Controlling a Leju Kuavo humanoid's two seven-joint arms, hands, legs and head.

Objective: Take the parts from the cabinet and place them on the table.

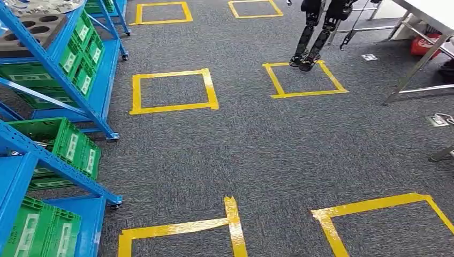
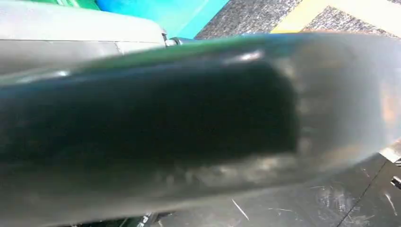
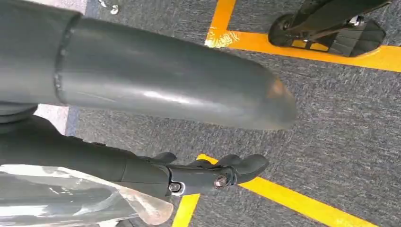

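At left of the head view we see the blue cabinet (image 1: 59, 75) with green bins (image 1: 64, 140). Right hand (image 3: 156, 142) looks empty; left fingers we cannot tell.

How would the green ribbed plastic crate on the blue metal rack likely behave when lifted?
Probably stiff and light for its size: the green ribbed plastic crate has moulded lattice walls. It may slide forward once nudged, since it sits tilted on the blue metal rack. Its contents are hidden, so real weight is uncertain.
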